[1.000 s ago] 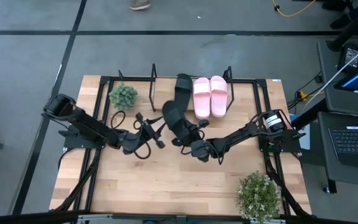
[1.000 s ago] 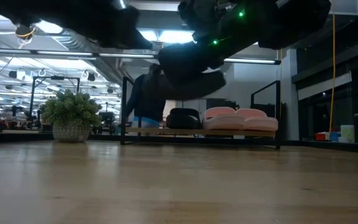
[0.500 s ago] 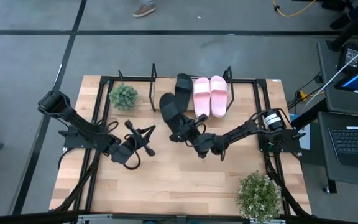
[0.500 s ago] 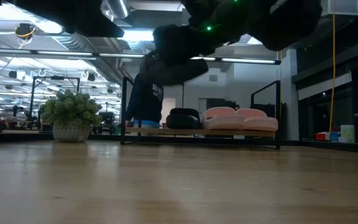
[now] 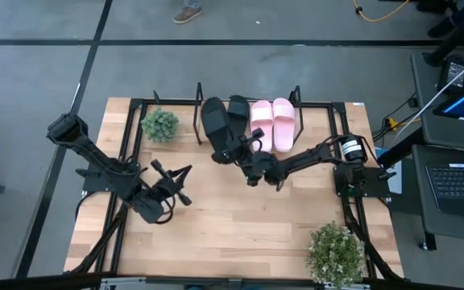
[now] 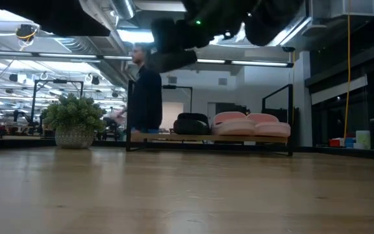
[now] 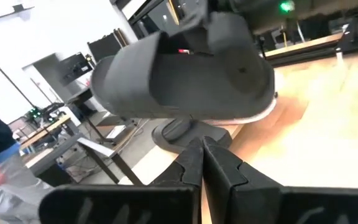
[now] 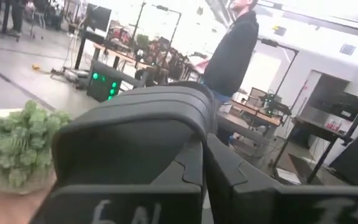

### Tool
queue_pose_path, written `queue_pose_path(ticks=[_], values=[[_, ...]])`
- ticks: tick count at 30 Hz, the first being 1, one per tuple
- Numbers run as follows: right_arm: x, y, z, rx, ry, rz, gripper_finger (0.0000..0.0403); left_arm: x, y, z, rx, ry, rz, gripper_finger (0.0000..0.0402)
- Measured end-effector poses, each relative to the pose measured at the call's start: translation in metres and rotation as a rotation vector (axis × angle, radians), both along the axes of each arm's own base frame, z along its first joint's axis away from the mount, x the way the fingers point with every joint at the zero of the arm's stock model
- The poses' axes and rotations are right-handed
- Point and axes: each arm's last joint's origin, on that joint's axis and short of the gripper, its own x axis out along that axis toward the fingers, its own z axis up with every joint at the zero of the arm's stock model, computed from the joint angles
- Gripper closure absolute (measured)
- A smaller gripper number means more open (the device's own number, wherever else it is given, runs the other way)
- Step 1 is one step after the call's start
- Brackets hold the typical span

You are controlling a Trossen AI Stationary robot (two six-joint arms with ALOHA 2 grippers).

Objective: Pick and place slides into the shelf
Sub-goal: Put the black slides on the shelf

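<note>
My right gripper point(image 5: 246, 159) is shut on a black slide point(image 5: 215, 127), held in the air just in front of the shelf point(image 6: 174, 138). On the shelf board rest another black slide point(image 5: 238, 111) and two pale pink slides point(image 5: 262, 125) point(image 5: 283, 123), soles down. The low view shows the held slide point(image 6: 174, 49) high above the table. My left gripper point(image 7: 202, 158) is shut and empty over the table's left middle point(image 5: 176, 184); the held slide point(image 7: 185, 81) is ahead of it. My right gripper pinches the black slide between its two fingers at the end of the slide nearest the gripper point(image 8: 166, 143). The fingers come slanting from the table's right side. The slide is lifted clear of table and shelf, reaching away from the fingers toward the far edge.
A small potted plant point(image 5: 159, 125) stands left of the shelf and a larger one point(image 5: 337, 254) at the near right corner. A black frame point(image 5: 337, 129) runs around the table. A person point(image 6: 145, 97) stands in the room beyond.
My right gripper has carried the black slide up and toward the far edge, to just in front of the shelf's left part. My left gripper has drawn back from the slide toward the near left and has shut, empty.
</note>
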Motion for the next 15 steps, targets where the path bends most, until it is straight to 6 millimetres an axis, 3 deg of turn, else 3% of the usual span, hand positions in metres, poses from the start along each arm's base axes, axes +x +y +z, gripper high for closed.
queue_pose_path(ticks=[10,15], values=[[0.028,-0.042,0.028,0.045,0.13,-0.083,0.0399,-0.016,-0.01,-0.003,0.071,0.009,0.001,0.0399],[0.036,-0.059,0.034,0.118,0.154,-0.044,0.0399,-0.024,-0.013,-0.001,0.076,0.011,-0.035,0.0401]])
